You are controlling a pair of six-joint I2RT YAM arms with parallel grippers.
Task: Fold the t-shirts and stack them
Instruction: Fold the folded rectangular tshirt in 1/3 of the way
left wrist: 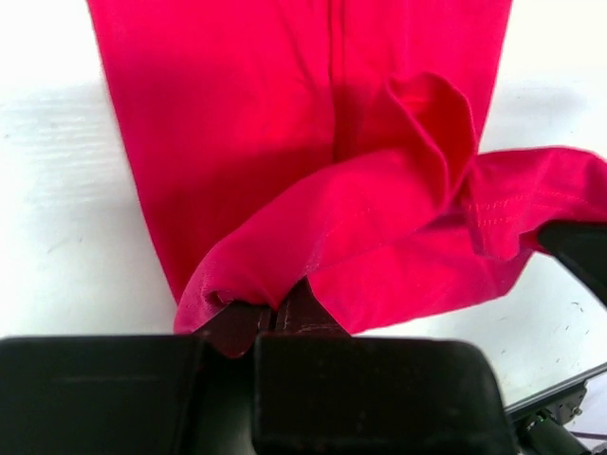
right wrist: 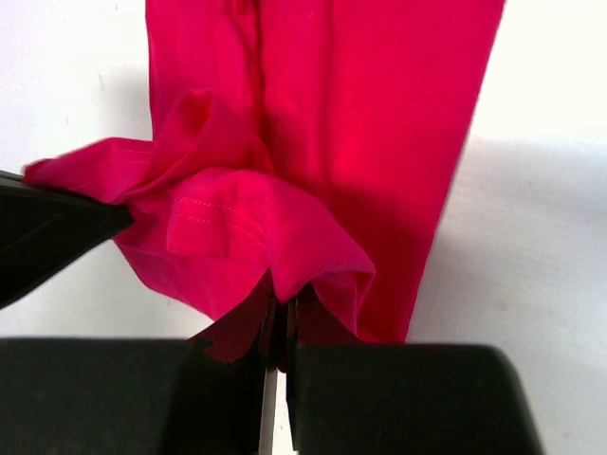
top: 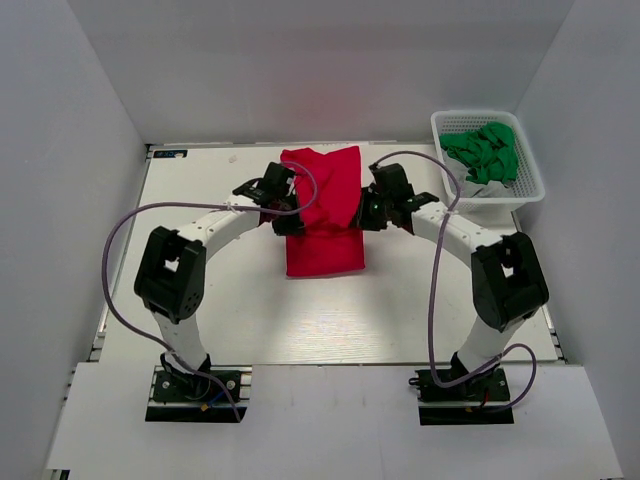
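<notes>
A bright red t-shirt [top: 325, 215] lies as a long narrow strip on the white table, its far end lifted and folded toward the middle. My left gripper [top: 287, 208] is shut on the lifted fabric at the strip's left edge; the left wrist view shows the cloth [left wrist: 313, 171] pinched between closed jaws. My right gripper [top: 365, 210] is shut on the same lifted end at the right edge; the right wrist view shows the fold [right wrist: 285, 237] bunched in its jaws. The other gripper's dark finger shows at each wrist view's edge.
A white plastic lattice basket [top: 527, 186] stands at the back right and holds crumpled green cloth [top: 485, 152]. The white table [top: 200, 310] ends in a grey border; pale walls rise on three sides. Purple cables loop over both arms.
</notes>
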